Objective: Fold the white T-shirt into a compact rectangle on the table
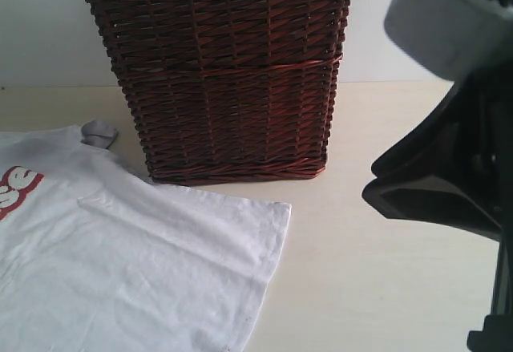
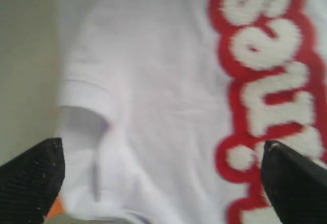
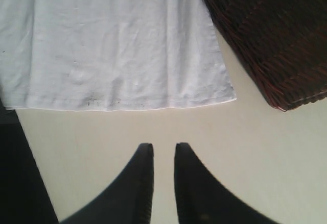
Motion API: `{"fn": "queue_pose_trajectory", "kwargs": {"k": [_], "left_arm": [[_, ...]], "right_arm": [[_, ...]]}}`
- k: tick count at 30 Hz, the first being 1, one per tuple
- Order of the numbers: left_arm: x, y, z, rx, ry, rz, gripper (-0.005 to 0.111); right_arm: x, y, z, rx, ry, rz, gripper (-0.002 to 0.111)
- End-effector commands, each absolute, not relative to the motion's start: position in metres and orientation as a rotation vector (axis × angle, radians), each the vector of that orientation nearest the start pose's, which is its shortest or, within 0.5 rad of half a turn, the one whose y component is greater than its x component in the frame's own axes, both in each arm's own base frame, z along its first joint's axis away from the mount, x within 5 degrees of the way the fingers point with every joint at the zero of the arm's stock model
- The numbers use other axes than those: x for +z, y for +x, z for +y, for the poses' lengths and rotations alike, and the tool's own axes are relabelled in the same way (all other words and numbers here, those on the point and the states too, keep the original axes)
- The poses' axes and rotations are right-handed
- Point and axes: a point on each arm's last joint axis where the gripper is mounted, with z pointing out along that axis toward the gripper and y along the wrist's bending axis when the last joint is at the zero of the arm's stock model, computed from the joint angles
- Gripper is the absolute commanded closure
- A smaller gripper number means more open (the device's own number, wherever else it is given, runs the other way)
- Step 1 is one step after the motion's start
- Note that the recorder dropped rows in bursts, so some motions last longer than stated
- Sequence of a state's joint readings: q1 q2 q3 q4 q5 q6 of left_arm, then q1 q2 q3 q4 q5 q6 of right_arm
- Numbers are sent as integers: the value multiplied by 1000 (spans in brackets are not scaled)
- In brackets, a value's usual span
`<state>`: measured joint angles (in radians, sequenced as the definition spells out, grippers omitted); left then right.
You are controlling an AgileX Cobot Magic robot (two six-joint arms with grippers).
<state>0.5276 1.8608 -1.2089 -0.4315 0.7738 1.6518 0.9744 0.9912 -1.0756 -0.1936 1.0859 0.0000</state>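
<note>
With left gripper spread wide over the collar of the white T-shirt, flat on the table beside the wicker basket, and right gripper nearly closed, empty, off the hem, pinch edges squarely, lift evenly.

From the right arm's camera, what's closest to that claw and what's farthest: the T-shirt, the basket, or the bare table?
1. Table: its bare top lies directly under the right gripper.
2. T-shirt: its hem lies just ahead of the gripper.
3. Basket: farthest, off to one side, past the shirt's corner.
</note>
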Motion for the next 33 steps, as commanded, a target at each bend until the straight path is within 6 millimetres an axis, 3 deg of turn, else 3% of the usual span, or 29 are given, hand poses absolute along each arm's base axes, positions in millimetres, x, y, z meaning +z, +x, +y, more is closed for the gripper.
{"fn": "queue_pose_trajectory", "kwargs": {"k": [1, 3, 7, 10, 14, 22, 25, 28, 33], "left_arm": [[161, 302, 122, -380, 1509, 2331, 2], [160, 304, 94, -424, 1597, 2168, 2], [161, 315, 36, -349, 1756, 2101, 2], [190, 323, 16, -298, 1539, 2082, 2], [224, 321, 20, -327, 1232, 2093, 2], [284, 286, 42, -401, 1019, 2004, 2], [309, 270, 42, -507, 972, 1894, 2], [329, 260, 43, -486, 852, 1788, 2], [354, 235, 31, -447, 809, 1706, 2]], "right_arm": [[374, 112, 138, 186, -1184, 2157, 91], [374, 112, 138, 184, -1184, 2156, 91], [372, 113, 139, 184, -1183, 2146, 91], [362, 114, 143, 187, -1221, 2123, 91], [362, 115, 144, 182, -1223, 2120, 91], [362, 116, 143, 174, -1224, 2117, 91], [362, 116, 143, 175, -1223, 2115, 91], [362, 116, 143, 179, -1213, 2121, 91], [362, 116, 143, 182, -1207, 2129, 91]]}}
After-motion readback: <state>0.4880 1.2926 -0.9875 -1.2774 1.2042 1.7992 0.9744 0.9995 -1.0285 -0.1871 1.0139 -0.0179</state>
